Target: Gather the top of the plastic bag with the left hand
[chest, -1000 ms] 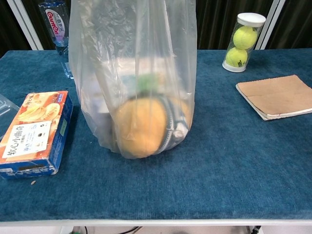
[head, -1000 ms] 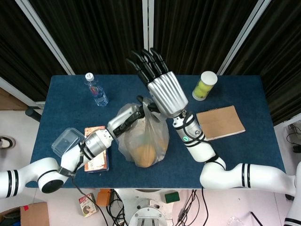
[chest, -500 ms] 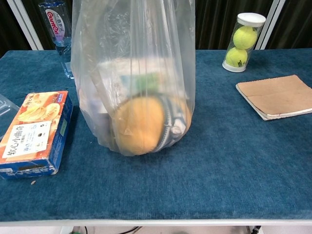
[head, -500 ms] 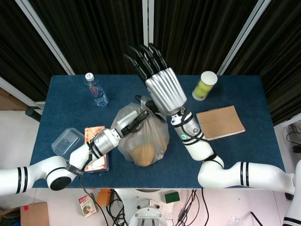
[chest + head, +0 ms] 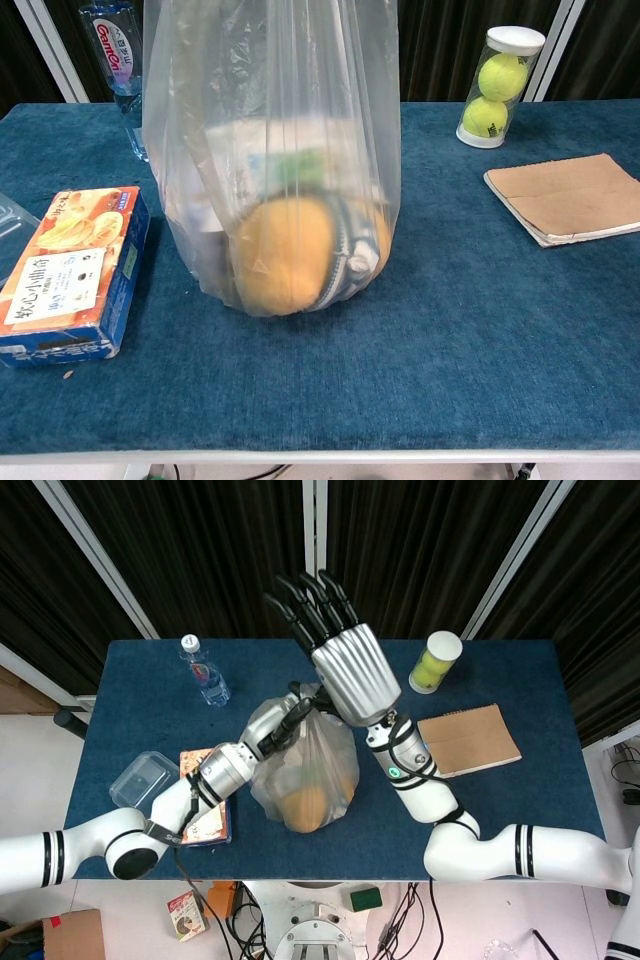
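The clear plastic bag (image 5: 310,765) hangs above mid-table with a round orange item (image 5: 285,255) and a pale package inside. In the chest view the bag (image 5: 275,150) fills the centre and its top runs out of frame; no hand shows there. My left hand (image 5: 284,724) reaches in from the left, and its dark fingers grip the bunched plastic at the bag's top. My right hand (image 5: 338,652) hovers high above the bag, close to the head camera. Its back faces up and its fingers are straight and spread, with the bag's top hooked on its thumb. The bag's mouth lies partly hidden under it.
A water bottle (image 5: 205,670) stands at the back left and a tennis ball can (image 5: 435,662) at the back right. A brown notebook (image 5: 468,740) lies to the right. A snack box (image 5: 70,270) and a clear container (image 5: 140,780) lie left of the bag.
My left hand has shifted only slightly at the bag's top and still holds the plastic together there. The right hand rose slightly and stayed spread. The bag's contents shifted a little.
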`<state>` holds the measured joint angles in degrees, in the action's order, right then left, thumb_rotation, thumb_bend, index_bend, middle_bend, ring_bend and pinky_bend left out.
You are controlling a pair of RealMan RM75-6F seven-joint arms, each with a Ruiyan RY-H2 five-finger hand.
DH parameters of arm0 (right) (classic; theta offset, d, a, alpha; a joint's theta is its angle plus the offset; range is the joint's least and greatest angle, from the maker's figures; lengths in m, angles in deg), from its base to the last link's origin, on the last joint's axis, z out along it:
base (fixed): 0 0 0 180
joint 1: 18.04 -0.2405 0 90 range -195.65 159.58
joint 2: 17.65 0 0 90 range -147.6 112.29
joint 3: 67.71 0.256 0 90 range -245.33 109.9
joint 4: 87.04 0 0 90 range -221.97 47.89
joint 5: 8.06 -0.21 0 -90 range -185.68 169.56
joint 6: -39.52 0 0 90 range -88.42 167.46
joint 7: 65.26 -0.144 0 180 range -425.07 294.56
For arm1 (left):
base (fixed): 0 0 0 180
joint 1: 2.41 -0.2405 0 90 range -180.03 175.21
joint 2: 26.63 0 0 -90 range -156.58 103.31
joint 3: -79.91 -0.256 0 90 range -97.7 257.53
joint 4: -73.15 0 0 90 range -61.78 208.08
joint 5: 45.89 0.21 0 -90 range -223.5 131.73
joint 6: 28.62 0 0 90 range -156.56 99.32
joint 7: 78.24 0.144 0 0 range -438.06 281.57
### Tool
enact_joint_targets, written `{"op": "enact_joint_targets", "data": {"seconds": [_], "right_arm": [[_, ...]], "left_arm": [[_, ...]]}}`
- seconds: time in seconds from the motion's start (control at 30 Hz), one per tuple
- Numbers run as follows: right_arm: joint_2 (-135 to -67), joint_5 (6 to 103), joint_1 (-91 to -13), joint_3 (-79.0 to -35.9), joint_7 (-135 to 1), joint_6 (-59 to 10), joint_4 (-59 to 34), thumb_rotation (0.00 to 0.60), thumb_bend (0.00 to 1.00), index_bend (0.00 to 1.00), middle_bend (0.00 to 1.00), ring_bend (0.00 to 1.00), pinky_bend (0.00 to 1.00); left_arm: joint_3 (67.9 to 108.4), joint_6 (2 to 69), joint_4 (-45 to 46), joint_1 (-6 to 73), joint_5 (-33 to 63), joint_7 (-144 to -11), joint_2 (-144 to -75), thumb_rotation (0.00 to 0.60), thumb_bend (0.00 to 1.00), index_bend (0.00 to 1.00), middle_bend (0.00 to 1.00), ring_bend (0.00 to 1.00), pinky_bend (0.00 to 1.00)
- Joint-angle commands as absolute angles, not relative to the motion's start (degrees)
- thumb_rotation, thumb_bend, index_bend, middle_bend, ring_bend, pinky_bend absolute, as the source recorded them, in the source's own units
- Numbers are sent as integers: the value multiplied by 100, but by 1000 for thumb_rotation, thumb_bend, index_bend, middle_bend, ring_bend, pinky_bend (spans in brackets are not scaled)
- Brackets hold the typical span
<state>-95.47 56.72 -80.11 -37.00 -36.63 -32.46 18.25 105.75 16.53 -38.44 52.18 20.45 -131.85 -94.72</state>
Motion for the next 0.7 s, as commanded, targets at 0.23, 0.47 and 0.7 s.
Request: {"op": "enact_joint_targets", "data": {"seconds": [0.23,0.47,0.7], "right_arm": [[-9479,5607,-8022,-3664,-3632,-3281,1912,600,101,0,0,0,0],[-9210,5457,-7928,-3653,-3507,-3274,2177,600,101,0,0,0,0],[-8580,5302,-7619,-3809,-3286,-3170,2728,600,98,0,0,0,0]], "left_arm": [[10628,1258,-3795,5297,1906,-13244,-9549,17,18,186,191,140,273],[10704,1301,-3743,5298,1828,-13069,-9650,15,18,176,172,126,267],[10783,1437,-3699,5291,1651,-12820,-9738,10,23,164,147,107,254]]}}
